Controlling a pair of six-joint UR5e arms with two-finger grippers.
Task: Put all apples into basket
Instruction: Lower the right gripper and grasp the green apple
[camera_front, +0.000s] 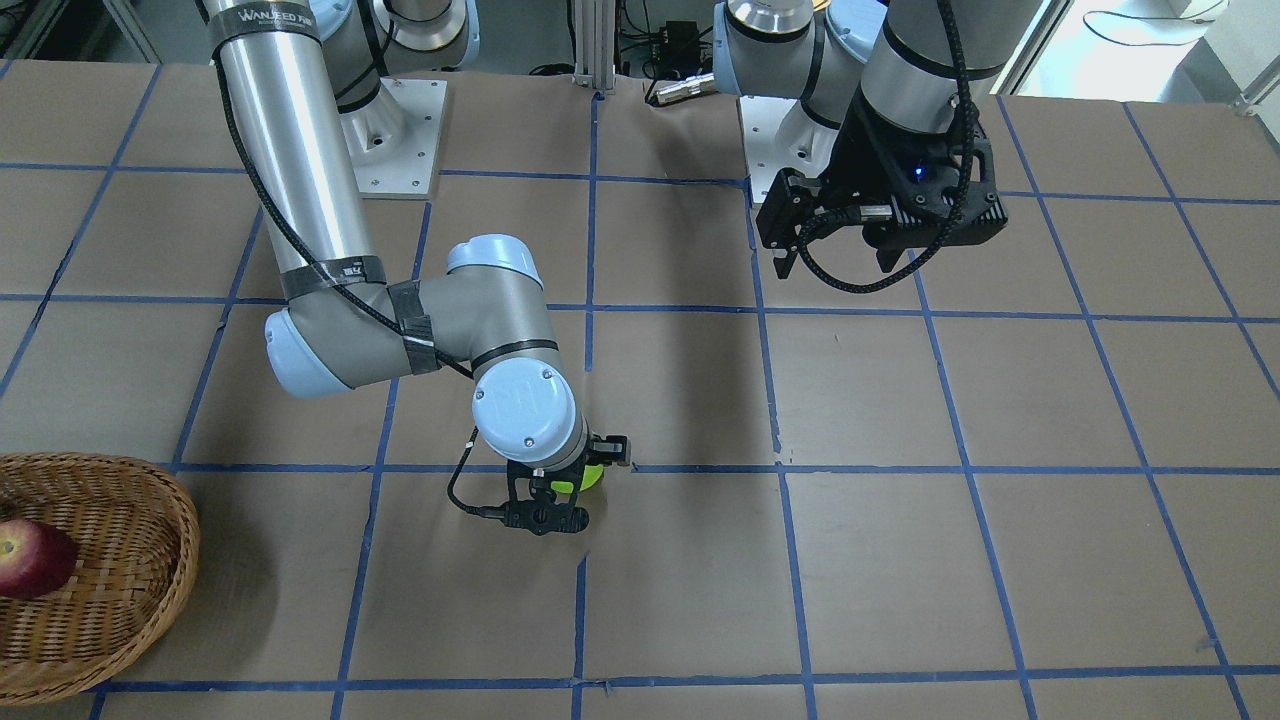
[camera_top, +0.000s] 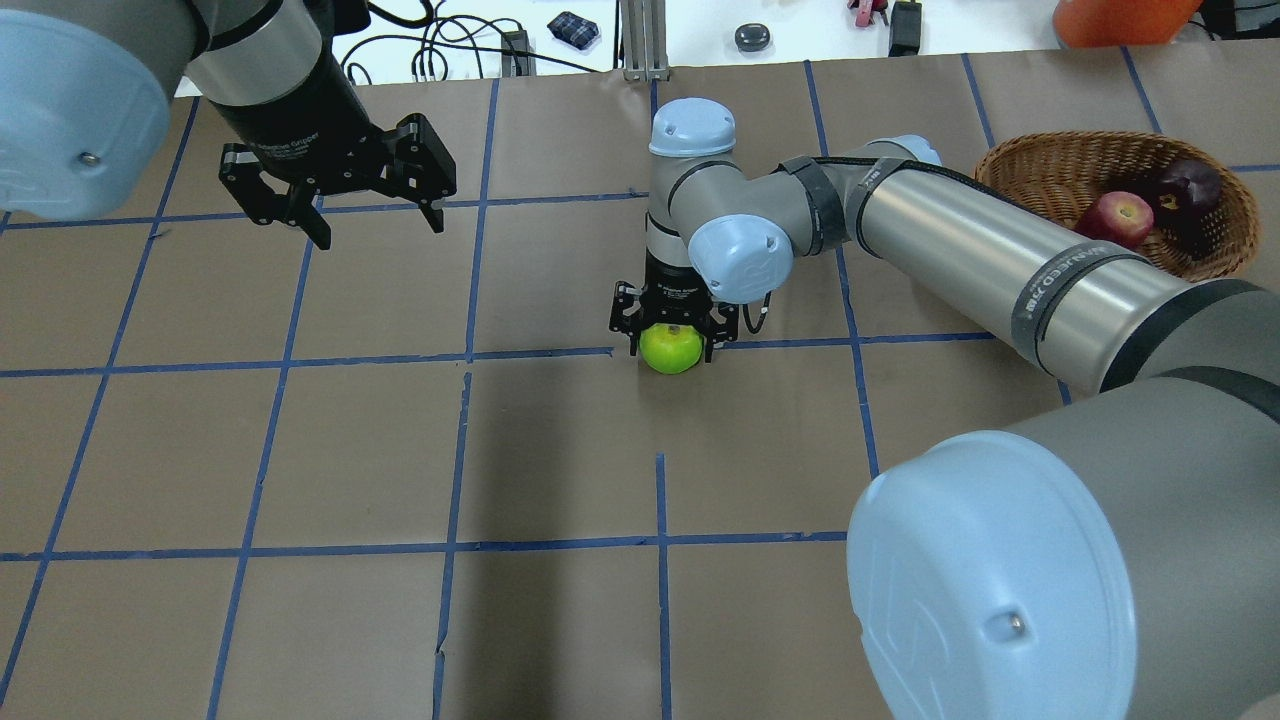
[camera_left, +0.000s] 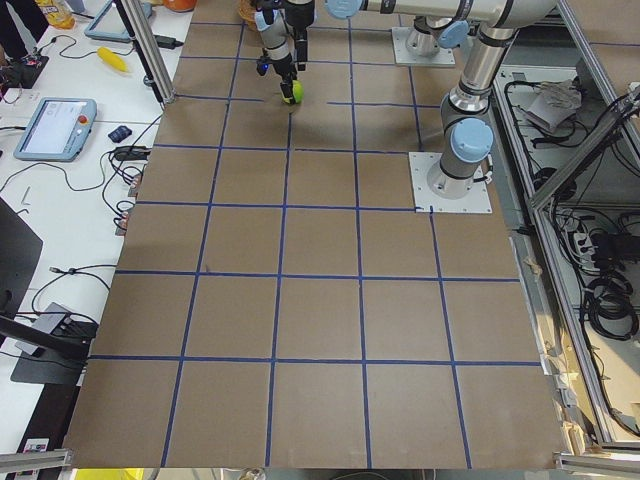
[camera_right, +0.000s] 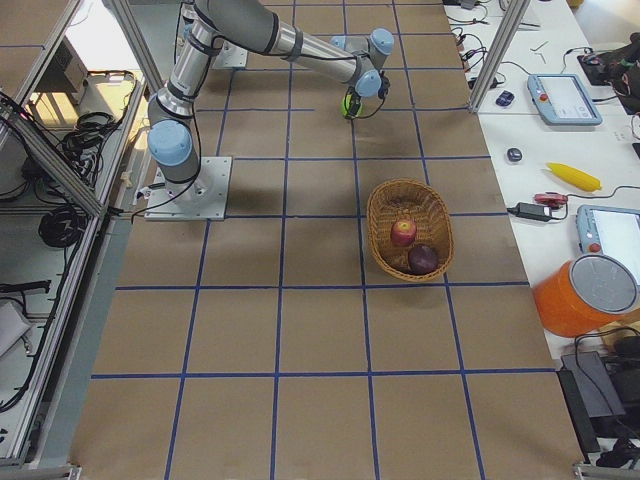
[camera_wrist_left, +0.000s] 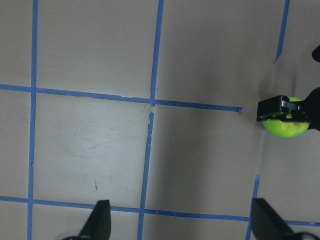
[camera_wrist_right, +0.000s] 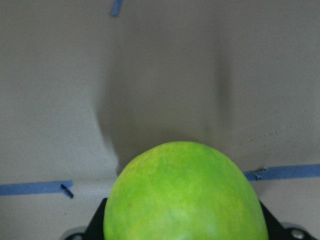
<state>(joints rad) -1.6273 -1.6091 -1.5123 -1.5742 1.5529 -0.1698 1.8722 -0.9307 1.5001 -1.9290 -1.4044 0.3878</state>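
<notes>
Currently the basket (camera_top: 1010, 160), well off to the robot's right, holds the maroon apple (camera_top: 1188, 185) and red apple (camera_top: 1115, 218). Left gripper (camera_top: 380, 232) hangs wide open, empty. Right gripper (camera_top: 671, 350) straddles the green apple (camera_wrist_right: 185, 195) mid-table; a shallow pinch on slick skin could drop it.

A lime green apple (camera_wrist_right: 185, 195) fills the lower middle of the view. The dark fingers (camera_wrist_right: 97, 226) of the right gripper (camera_wrist_right: 184, 231) sit against its two lower flanks. Behind it lies the brown table (camera_wrist_right: 50, 100), crossed by blue tape (camera_wrist_right: 35, 188) to either side of the apple. A soft shadow darkens the surface above the fruit.
</notes>
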